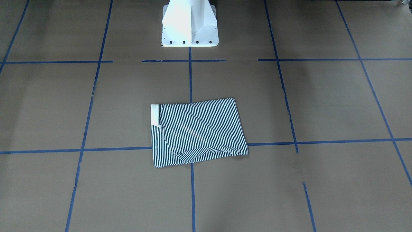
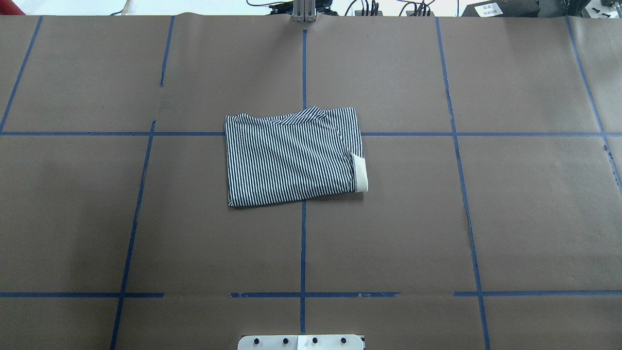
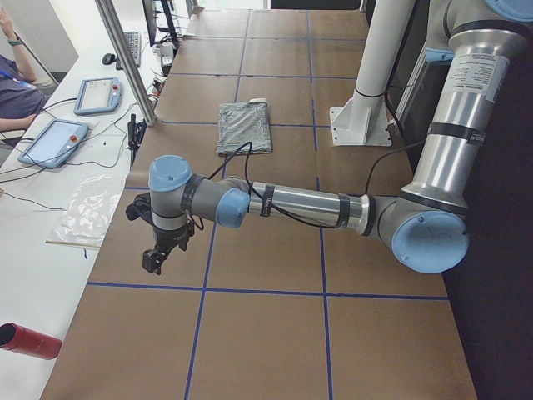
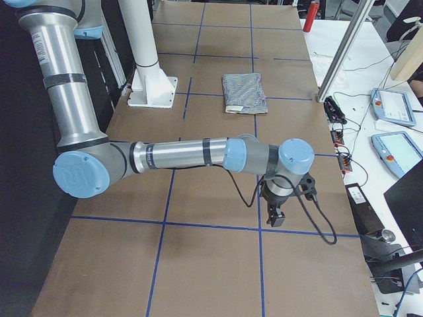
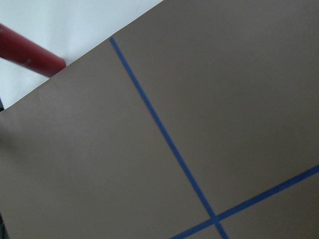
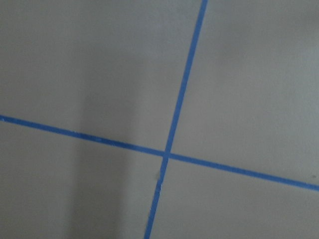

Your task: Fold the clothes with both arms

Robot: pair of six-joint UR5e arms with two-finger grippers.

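A striped polo shirt [image 2: 291, 155] lies folded into a flat rectangle at the middle of a brown paper-covered table [image 2: 510, 218], straight out from the robot's white pedestal [image 1: 190, 25]. It covers a crossing of the blue tape lines [image 2: 136, 214] that grid the table. A strip of cream collar [image 2: 359, 172] shows at the shirt's end on the robot's right. The buttons and chest patch are folded out of sight. One corner on the far edge is turned over, so its stripes run at a slant.

Neither arm appears in the two central views. The left arm [image 3: 291, 204] shows only in the left side view, stretched out low over the table's left end, well apart from the shirt. The left gripper [image 3: 154, 262] points down above bare paper, and its jaws are wide open. The right arm [image 4: 178, 155] shows only in the right side view, in a mirrored pose, and the right gripper [image 4: 274, 214] is too small and dark to tell whether its jaws are apart or together.

Both wrist cameras show only paper and tape, no fingers. The left one also catches a red cylinder [image 5: 30, 52], cut off at the edge. A person [image 3: 12, 83] is partly in view beside the table.
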